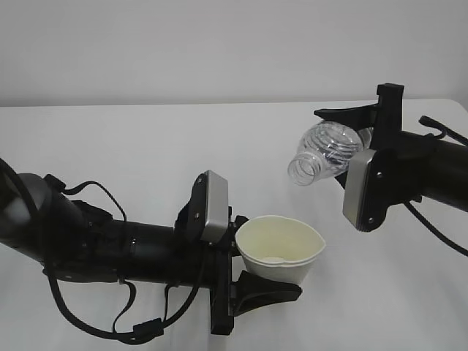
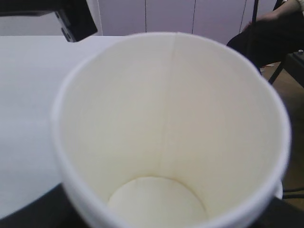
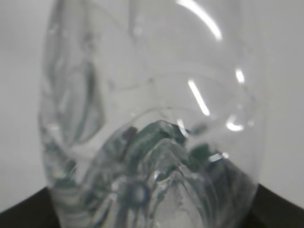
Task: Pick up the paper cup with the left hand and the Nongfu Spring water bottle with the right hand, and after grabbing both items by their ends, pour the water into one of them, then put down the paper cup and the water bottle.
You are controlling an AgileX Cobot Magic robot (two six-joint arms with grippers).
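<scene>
The counter (image 1: 146, 146) is a plain white, matte surface that runs back to a pale grey wall (image 1: 219, 44). In the left wrist view, pale panelled doors (image 2: 190, 16) stand behind the counter edge, and dark chair frames (image 2: 280, 42) stand at the right over a brownish floor.

The left gripper (image 1: 281, 272) is black with a silver-grey plate on its wrist and loose black cables along the arm. Its two jaws are closed on the paper cup (image 1: 281, 252), clamping the cup wall low down. The cup is held above the counter with its mouth facing up. The cup is white, tapered, with a rolled rim pressed slightly out of round; its inside is pale cream with a vertical seam and a round flat bottom.

The right gripper (image 1: 358, 135) is black with a matching silver-grey plate. It grasps the Nongfu Spring water bottle (image 1: 325, 152) near its base end. The bottle is clear ribbed plastic, uncapped, tilted with its open neck pointing down and left, above and just right of the cup rim, apart from it. The right wrist view shows rounded transparent walls with bright reflections and dark green showing through.
</scene>
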